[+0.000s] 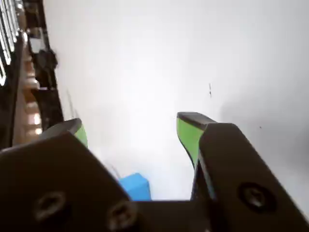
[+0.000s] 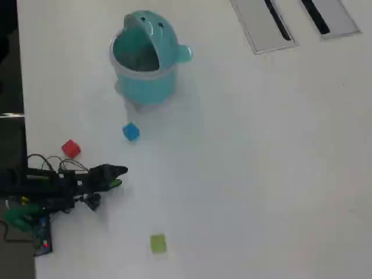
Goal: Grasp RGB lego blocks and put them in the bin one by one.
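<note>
- In the wrist view the gripper (image 1: 135,133) fills the lower part of the picture: two dark jaws with green pads stand well apart, released, with bare white table (image 1: 145,58) between them and nothing held.
- Low between the jaws, at the bottom edge of that view, part of the blue block (image 1: 135,186) shows on the table, clear of both pads as far as can be seen.
- In the overhead view the arm lies along the left edge of the table, its gripper (image 2: 118,176) pointing to the right of the picture, with loose wires looped over its body.
- The red block (image 2: 71,148) sits just above the arm in the overhead view, near the table's left edge.
- The blue block (image 2: 131,131) lies up and to the right of the gripper, between it and the bin.
- The yellow-green block (image 2: 158,243) lies alone, below and to the right of the gripper, well apart from the other two.
- The teal bin (image 2: 145,81) stands upright further up the picture, mouth open toward the camera, domed lid with two dark dots tipped back, a small nub on its right side.
- Two grey slotted panels (image 2: 261,23) are set into the table at the top right, well apart from the bin.
</note>
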Motion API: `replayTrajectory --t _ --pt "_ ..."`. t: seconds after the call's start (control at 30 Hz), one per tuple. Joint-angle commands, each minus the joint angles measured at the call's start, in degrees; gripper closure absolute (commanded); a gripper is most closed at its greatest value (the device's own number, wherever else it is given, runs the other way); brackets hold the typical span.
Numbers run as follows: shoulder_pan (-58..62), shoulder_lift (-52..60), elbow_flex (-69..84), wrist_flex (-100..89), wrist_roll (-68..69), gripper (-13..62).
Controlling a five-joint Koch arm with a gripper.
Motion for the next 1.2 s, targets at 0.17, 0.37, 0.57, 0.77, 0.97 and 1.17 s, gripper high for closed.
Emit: replayTrajectory --t 0.17,0.37,0.57,0.77,0.97,1.17 --pt "3.16 3.34 4.13 -10.37 -7.73 15.5" --pt "3.43 3.34 4.22 -23.91 -14.24 15.5" --pt "1.76 3.43 4.31 -36.12 -17.23 16.3" --pt "-2.99 3.43 3.87 -45.26 -22.50 16.4" --pt "-7.03 3.52 1.14 -46.14 -28.92 16.4" --pt "-12.83 3.87 2.11 -46.23 -33.22 17.4"
